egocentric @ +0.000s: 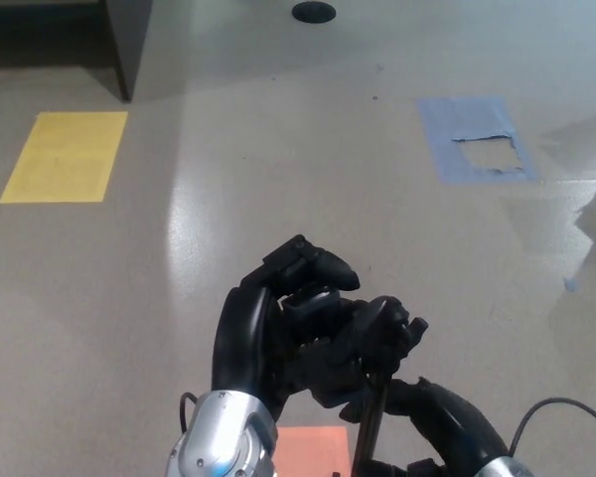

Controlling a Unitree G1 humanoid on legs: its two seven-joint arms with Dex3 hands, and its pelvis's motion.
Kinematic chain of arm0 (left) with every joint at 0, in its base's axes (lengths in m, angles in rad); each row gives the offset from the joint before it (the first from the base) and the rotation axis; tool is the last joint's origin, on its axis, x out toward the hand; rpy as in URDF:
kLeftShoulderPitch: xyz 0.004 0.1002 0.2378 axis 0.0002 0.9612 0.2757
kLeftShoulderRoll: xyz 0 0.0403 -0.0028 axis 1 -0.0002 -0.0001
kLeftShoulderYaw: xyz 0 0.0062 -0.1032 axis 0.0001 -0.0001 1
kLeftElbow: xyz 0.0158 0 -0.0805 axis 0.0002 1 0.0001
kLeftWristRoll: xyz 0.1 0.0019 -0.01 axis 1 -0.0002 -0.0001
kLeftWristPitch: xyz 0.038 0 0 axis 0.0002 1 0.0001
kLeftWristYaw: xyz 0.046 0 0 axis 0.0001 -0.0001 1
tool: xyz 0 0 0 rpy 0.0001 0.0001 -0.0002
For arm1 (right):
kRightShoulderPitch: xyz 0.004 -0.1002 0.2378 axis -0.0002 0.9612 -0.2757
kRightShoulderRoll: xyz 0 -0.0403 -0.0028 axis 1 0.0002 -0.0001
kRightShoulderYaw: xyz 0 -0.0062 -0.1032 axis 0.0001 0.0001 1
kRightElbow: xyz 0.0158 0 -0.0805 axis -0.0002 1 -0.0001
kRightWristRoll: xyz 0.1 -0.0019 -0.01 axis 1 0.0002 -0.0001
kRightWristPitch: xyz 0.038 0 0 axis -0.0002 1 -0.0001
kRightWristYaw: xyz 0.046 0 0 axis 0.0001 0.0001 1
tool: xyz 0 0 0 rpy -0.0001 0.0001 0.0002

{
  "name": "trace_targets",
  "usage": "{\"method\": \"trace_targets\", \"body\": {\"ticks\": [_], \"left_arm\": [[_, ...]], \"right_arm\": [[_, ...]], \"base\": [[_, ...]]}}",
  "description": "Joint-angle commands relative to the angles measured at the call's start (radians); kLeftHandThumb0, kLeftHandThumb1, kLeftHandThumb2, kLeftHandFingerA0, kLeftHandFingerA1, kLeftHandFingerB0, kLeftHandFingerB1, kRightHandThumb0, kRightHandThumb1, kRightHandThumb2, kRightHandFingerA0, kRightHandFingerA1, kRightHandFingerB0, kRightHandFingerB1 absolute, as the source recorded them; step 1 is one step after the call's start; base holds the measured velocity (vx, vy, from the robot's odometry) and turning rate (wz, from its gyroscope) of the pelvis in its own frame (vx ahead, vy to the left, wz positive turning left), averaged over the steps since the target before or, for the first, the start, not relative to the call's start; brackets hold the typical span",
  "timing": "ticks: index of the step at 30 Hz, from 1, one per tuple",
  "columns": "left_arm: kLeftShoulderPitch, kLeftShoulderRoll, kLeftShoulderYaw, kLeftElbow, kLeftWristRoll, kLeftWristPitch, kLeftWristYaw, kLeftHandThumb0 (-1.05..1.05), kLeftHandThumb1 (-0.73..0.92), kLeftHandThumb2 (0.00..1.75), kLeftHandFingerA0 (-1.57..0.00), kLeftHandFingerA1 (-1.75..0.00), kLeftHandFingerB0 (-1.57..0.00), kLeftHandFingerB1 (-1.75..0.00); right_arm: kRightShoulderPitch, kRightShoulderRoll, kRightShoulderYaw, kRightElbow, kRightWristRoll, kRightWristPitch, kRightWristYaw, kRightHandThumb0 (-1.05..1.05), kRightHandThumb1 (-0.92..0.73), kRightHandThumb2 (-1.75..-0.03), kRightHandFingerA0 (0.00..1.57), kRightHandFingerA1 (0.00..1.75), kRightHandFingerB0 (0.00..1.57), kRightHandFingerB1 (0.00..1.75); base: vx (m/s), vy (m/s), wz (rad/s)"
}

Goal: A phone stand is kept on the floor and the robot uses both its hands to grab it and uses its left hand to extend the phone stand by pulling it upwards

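Landmark: orange floor patch (pixel 313 449) at bottom centre. Yellow patch (pixel 65 156) on the floor (pixel 278 159), far up-left of it. Left hand (pixel 298 333) just above the orange patch, fingers wrapped around the head of the phone stand (pixel 374 397). Stand pole upright at the patch's right edge. Right hand (pixel 432 422) right of the patch, closing around the pole lower down. Blue patch (pixel 477 139) far up-right.

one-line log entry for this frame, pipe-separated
phase: both hands on stand | left hand: shut on phone stand top | right hand: closing on pole lower down | floor: yellow, blue, orange patches
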Motion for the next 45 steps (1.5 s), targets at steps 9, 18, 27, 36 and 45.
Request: {"method": "trace_targets", "body": {"ticks": [9, 18, 27, 36, 45], "left_arm": [[0.008, -0.084, -0.011, 0.040, -0.002, 0.064, 0.034, -0.23, 0.47, 0.78, -0.94, -1.75, -0.69, -1.75], [0.019, -0.082, -0.040, 0.036, 0.027, 0.052, 0.053, -0.25, 0.48, 0.74, -0.94, -1.75, -0.71, -1.75], [-0.065, -0.131, -0.041, -0.026, -0.015, 0.097, 0.071, -0.22, 0.51, 0.73, -0.91, -1.75, -0.65, -1.75], [-0.230, -0.213, -0.028, -0.041, -0.031, 0.122, 0.126, -0.13, 0.51, 0.77, -0.92, -1.75, -0.62, -1.75], [-0.359, -0.248, 0.025, -0.025, -0.050, 0.162, 0.171, -0.04, 0.53, 0.78, -0.89, -1.75, -0.64, -1.75]], "right_arm": [[0.048, 0.269, -0.372, 0.103, 0.368, -0.217, -0.037, -0.83, -0.31, -0.92, 1.55, 1.30, 1.46, 1.15], [0.052, 0.289, -0.435, 0.119, 0.363, -0.223, -0.008, -0.52, -0.17, -0.93, 1.57, 1.40, 1.57, 1.40], [0.043, 0.296, -0.440, 0.128, 0.340, -0.246, -0.039, -0.94, -0.78, -0.63, 1.57, 1.34, 1.57, 1.20], [0.045, 0.294, -0.437, 0.140, 0.321, -0.271, -0.075, -0.96, -0.62, -1.09, 1.53, 1.46, 1.52, 1.41], [0.051, 0.281, -0.430, 0.155, 0.313, -0.351, -0.071, -1.02, -0.63, -1.07, 1.56, 1.42, 1.48, 1.36]], "base": [[0.00, 0.000, 0.00], [0.00, 0.000, 0.00], [0.00, 0.000, 0.00], [0.00, 0.000, 0.00], [0.00, 0.000, 0.00]]}}
